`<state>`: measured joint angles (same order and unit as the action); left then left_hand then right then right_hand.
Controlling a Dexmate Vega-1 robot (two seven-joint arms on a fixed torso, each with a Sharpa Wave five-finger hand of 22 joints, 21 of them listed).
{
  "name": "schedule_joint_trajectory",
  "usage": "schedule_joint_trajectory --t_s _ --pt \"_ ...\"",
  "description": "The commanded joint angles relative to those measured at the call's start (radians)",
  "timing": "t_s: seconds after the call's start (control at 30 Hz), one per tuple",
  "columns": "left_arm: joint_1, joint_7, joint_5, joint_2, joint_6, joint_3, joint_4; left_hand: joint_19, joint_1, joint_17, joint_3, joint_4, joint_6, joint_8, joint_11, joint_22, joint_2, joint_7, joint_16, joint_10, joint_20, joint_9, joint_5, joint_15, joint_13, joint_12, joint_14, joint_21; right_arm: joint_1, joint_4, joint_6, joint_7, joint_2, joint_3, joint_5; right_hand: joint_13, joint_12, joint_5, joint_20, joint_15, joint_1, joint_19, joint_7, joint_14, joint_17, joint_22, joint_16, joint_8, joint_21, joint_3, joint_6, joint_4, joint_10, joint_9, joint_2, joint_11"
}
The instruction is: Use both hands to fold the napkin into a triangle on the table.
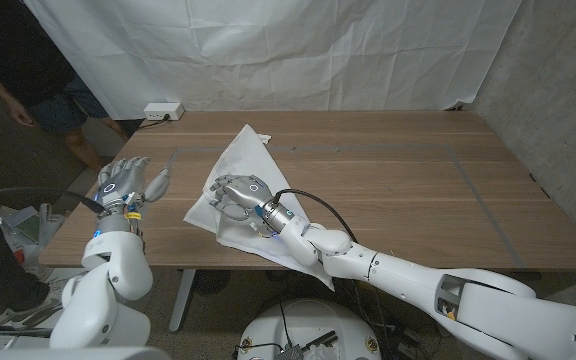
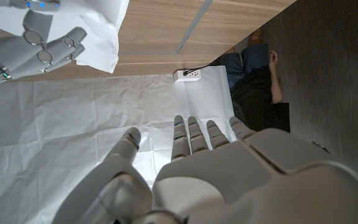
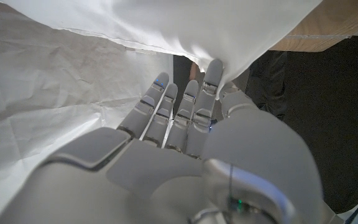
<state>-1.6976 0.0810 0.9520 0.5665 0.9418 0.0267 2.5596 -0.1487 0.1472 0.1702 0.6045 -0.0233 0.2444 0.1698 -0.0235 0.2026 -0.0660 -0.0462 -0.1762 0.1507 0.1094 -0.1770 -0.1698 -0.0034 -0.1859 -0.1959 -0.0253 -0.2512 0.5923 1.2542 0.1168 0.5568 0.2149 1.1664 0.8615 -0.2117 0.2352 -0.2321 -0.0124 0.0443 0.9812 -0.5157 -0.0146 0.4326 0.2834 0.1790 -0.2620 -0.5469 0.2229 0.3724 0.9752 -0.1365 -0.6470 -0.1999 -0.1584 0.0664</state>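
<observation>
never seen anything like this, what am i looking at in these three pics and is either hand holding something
This is a two-armed robot with human-like hands, steered remotely by a person, working at a wooden table. Its job is to fold a napkin into a triangle.

The wide picture comes from a camera on the robot's head, looking down. The other two come from cameras on each wrist, looking along the palm side of that arm's own hand, so those views appear turned around.

On the table lies a white napkin, already roughly triangular. The right hand is raised a little above the table, with the cloth pinched in its grip. The left hand is off to the side of the napkin, fingers apart, holding nothing.

Behind the table hangs a white sheet, and a white power strip sits at the table's far edge.
</observation>
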Motion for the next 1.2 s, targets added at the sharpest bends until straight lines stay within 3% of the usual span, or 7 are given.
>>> schedule_joint_trajectory --t_s 0.03,0.57,0.83,0.97,1.0,1.17,1.2 --pt "-0.011 0.004 0.007 -0.009 0.023 0.002 0.009 -0.010 -0.004 0.004 -0.001 0.005 -0.010 0.006 -0.004 0.001 -0.001 -0.001 -0.001 -0.009 0.003 -0.001 -0.002 0.001 -0.003 0.001 -0.009 0.001 -0.008 -0.081 0.017 -0.012 -0.072 0.039 -0.001 -0.002 -0.002 0.002 0.002 0.096 0.013 -0.009 -0.002 0.009 0.002 0.003 0.005 0.000 0.002 -0.002 0.002 0.003 -0.008 0.001 0.001 -0.005" --pt "-0.015 -0.016 0.025 -0.015 0.074 0.026 0.015 -0.015 -0.011 0.004 -0.003 0.005 -0.028 0.006 0.006 0.002 -0.007 0.003 0.001 -0.029 0.007 -0.001 -0.003 0.004 -0.003 0.002 -0.029 0.004 -0.027 -0.229 0.010 0.018 -0.203 0.040 -0.046 -0.002 -0.002 0.004 0.004 0.095 0.007 -0.011 0.001 0.016 0.007 0.003 0.002 0.004 0.002 -0.009 -0.006 0.009 -0.014 0.001 -0.001 -0.011" --pt "-0.015 -0.013 0.042 -0.019 0.091 0.046 0.021 -0.020 -0.013 0.003 -0.003 0.005 -0.032 0.007 0.004 0.002 -0.009 0.004 0.002 -0.035 0.006 -0.001 -0.003 0.004 -0.003 0.002 -0.036 0.006 -0.027 -0.235 0.011 0.005 -0.220 0.029 -0.079 -0.003 -0.008 0.006 0.005 0.088 -0.008 -0.012 0.011 0.013 0.015 0.004 0.001 0.017 0.001 -0.013 -0.041 0.025 -0.005 0.001 -0.012 -0.027" --pt "-0.012 -0.014 0.053 -0.018 0.097 0.057 0.022 -0.019 -0.013 0.003 -0.003 0.006 -0.033 0.007 0.006 0.002 -0.009 0.004 0.001 -0.037 0.004 -0.001 -0.003 0.003 -0.003 0.002 -0.036 0.006 -0.028 -0.223 0.019 -0.032 -0.217 0.024 -0.103 -0.003 -0.016 0.012 0.009 0.071 -0.035 -0.011 0.013 0.006 0.021 0.005 0.005 0.033 0.001 -0.018 -0.076 0.051 0.012 0.002 -0.020 -0.036" --pt "-0.012 -0.012 0.055 -0.019 0.097 0.059 0.022 -0.019 -0.014 0.003 -0.003 0.006 -0.034 0.007 0.004 0.002 -0.010 0.003 0.001 -0.038 0.005 -0.001 -0.003 0.003 -0.003 0.002 -0.036 0.006 -0.028 -0.218 0.022 -0.043 -0.214 0.021 -0.111 -0.004 -0.021 0.017 0.016 0.063 -0.065 -0.006 0.010 0.000 0.022 0.005 0.012 0.051 0.000 -0.028 -0.114 0.071 0.026 0.003 -0.015 -0.045" --pt "-0.010 -0.016 0.068 -0.019 0.105 0.072 0.025 -0.021 -0.015 0.003 -0.004 0.006 -0.036 0.007 0.004 0.002 -0.010 0.004 0.001 -0.040 0.006 -0.001 -0.003 0.002 -0.003 0.002 -0.038 0.007 -0.035 -0.203 0.035 -0.085 -0.199 0.017 -0.131 -0.006 -0.027 0.031 0.037 0.031 -0.169 0.011 0.012 -0.024 0.024 0.006 0.032 0.116 -0.006 -0.072 -0.226 0.126 0.069 0.007 0.013 -0.080" --pt "-0.010 -0.014 0.069 -0.020 0.104 0.073 0.025 -0.020 -0.015 0.003 -0.004 0.006 -0.036 0.007 0.005 0.002 -0.010 0.004 0.001 -0.040 0.006 -0.001 -0.003 0.003 -0.003 0.002 -0.038 0.007 -0.037 -0.200 0.039 -0.097 -0.195 0.016 -0.137 -0.006 -0.030 0.034 0.046 0.019 -0.215 0.026 0.011 -0.036 0.024 0.006 0.041 0.142 -0.011 -0.097 -0.262 0.145 0.092 0.008 0.032 -0.092"
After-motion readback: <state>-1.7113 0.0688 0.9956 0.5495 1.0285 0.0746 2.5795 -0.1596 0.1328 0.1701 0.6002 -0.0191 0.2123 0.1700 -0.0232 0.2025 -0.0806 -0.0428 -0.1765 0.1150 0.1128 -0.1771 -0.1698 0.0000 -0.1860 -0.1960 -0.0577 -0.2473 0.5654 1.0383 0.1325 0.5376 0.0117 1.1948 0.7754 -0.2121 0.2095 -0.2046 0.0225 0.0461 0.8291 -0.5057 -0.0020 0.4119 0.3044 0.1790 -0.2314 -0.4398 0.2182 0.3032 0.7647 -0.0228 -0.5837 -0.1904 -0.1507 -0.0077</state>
